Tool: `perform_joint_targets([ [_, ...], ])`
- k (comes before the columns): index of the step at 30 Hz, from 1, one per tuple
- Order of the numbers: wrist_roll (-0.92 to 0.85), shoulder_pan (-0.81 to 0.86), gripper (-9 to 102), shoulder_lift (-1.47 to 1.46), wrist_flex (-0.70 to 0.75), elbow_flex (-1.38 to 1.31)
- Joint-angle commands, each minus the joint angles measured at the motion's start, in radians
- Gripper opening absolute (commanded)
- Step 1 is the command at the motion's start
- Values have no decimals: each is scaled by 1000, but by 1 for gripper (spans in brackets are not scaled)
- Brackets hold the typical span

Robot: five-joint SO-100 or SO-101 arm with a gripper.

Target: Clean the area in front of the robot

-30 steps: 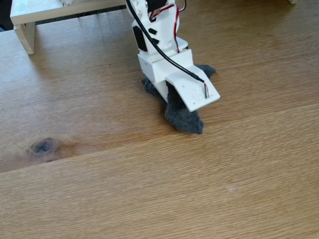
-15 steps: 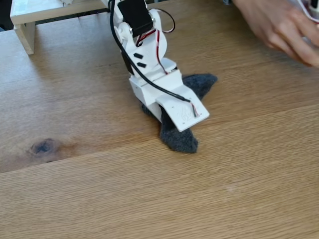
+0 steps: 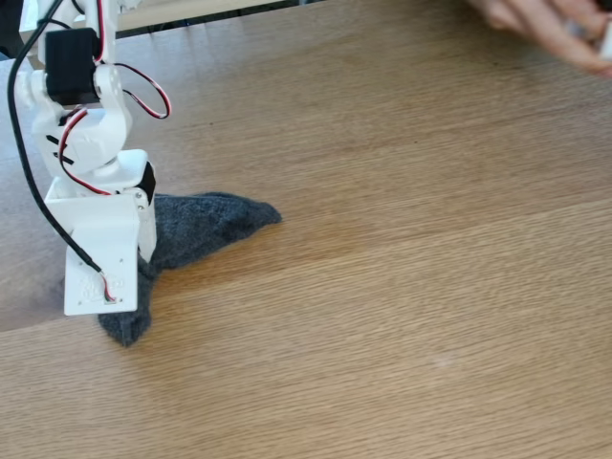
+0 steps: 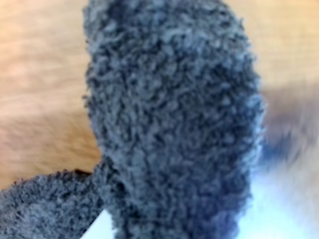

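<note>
The white pincer gripper (image 3: 120,311) at the end of the white plastic jointed arm with black servo motors and looping red and black wires (image 3: 91,163) is hidden in the fixed view beneath a flat white plate on the wrist, so whether its fingers stand apart or are pinched on the cloth cannot be told. A fuzzy dark-grey fleece cloth (image 3: 196,229) lies under that plate, one lobe reaching right across the wood and another poking out below the plate's lower edge. In the wrist view the same grey cloth (image 4: 169,114) is blurred and very close, with a pale white patch of the arm at the bottom edge and soft brown wood behind. The wide light-brown oak wood surface with fine grain and long plank seams (image 3: 402,287) spreads to the right of the arm, bare apart from the cloth on its left side. At the top right corner a person's hand (image 3: 545,24) is smeared and cut off by the frame. No writing can be read anywhere.
</note>
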Motion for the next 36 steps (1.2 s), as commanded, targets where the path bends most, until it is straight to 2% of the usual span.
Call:
perform_joint_targets([
  [1,74,-91,0,141,104,-6],
  [6,81,-265,0,364,98,-8],
  [9,41,-258,0,474,110,-5],
  [15,-140,48,0,650,250,37],
  [19,-296,305,0,735,360,178],
  [22,-405,480,0,782,373,327],
  [27,-528,661,0,851,196,621],
  [31,-578,724,0,894,-72,851],
  [36,-511,693,0,930,-411,1039],
])
